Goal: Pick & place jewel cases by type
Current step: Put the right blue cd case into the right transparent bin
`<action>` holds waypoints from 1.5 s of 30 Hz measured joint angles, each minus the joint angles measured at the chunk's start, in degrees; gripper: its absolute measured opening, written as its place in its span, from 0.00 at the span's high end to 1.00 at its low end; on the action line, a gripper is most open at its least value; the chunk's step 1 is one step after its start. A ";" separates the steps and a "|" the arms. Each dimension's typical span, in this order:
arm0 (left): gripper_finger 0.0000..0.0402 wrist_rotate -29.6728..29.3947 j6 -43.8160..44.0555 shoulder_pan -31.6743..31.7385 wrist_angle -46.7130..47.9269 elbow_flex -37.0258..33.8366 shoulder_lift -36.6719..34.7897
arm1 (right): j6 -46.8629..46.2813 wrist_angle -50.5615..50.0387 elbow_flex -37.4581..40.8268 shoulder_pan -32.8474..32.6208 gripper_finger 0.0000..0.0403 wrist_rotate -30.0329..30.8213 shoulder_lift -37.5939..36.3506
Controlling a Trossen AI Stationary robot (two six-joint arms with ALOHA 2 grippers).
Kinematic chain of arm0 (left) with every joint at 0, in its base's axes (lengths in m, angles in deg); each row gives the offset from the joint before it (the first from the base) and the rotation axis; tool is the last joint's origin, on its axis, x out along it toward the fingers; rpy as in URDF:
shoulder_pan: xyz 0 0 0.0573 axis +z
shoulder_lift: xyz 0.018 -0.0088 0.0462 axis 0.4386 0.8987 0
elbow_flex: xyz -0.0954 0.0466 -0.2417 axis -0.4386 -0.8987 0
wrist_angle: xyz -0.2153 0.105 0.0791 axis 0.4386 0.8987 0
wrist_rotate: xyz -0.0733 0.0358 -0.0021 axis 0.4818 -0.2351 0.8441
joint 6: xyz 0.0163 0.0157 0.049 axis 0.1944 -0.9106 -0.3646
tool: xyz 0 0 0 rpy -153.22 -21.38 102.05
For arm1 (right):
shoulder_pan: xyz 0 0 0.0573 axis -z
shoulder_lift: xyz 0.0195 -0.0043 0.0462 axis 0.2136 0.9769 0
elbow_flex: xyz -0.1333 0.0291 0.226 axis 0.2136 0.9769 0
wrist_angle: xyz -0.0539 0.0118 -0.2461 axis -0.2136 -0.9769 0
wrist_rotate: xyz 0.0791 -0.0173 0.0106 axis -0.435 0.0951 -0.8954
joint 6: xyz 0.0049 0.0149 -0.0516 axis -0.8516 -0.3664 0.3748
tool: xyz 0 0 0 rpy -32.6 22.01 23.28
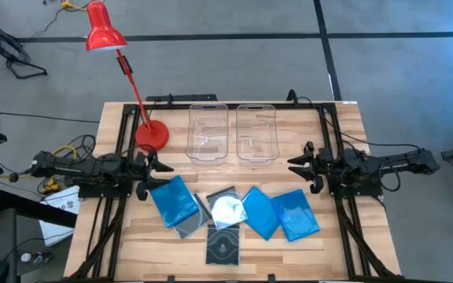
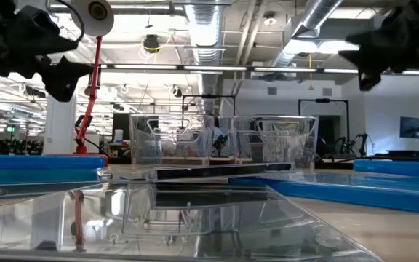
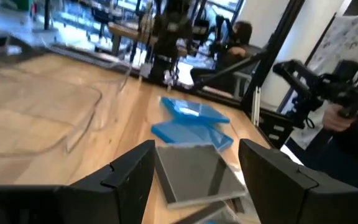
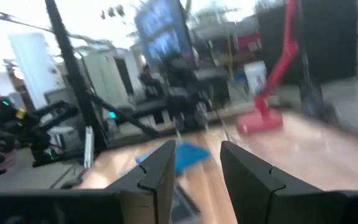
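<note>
Your left arm reaches in from the table's left side, lying low and roughly level, its wrist pointing toward the middle. The left gripper (image 1: 157, 167) hangs above the table with its fingers (image 3: 132, 171) spread wide and nothing between them. Your right arm mirrors it from the right side, stretched level with the wrist facing inward. The right gripper (image 1: 299, 167) is also off the table, its fingers (image 4: 160, 168) parted by a narrower gap, holding nothing. The two grippers face each other, well apart, across the table's middle.
</note>
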 joint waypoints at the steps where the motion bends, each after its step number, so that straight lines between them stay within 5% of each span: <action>1: 0.44 -0.08 0.23 -0.27 -0.48 0.07 0.98 | 1.35 2.18 -0.08 -0.53 0.70 -0.01 0.56; 7: 0.44 -0.98 -2.68 -1.40 1.22 5.03 9.23 | 5.16 5.78 -3.13 -4.11 0.70 0.01 6.61; 12: 0.44 -3.45 0.12 -1.36 17.32 12.99 17.30 | 3.36 9.06 -3.78 -8.52 0.70 0.54 13.87; 16: 0.44 -2.75 4.07 -2.00 20.43 14.85 23.84 | 3.35 15.35 -3.78 -13.74 0.70 4.06 22.21; 21: 0.44 -2.23 4.45 -4.37 13.80 14.88 31.21 | 7.39 24.52 -5.49 -18.65 0.70 8.61 33.05; 36: 0.44 -7.63 -4.70 -13.45 -24.66 15.27 57.23 | 3.26 19.19 -18.05 -20.26 0.70 12.54 60.80; 45: 0.44 -10.04 -10.53 -15.41 -24.26 27.05 75.33 | -5.67 18.40 -18.23 -21.50 0.70 12.47 68.81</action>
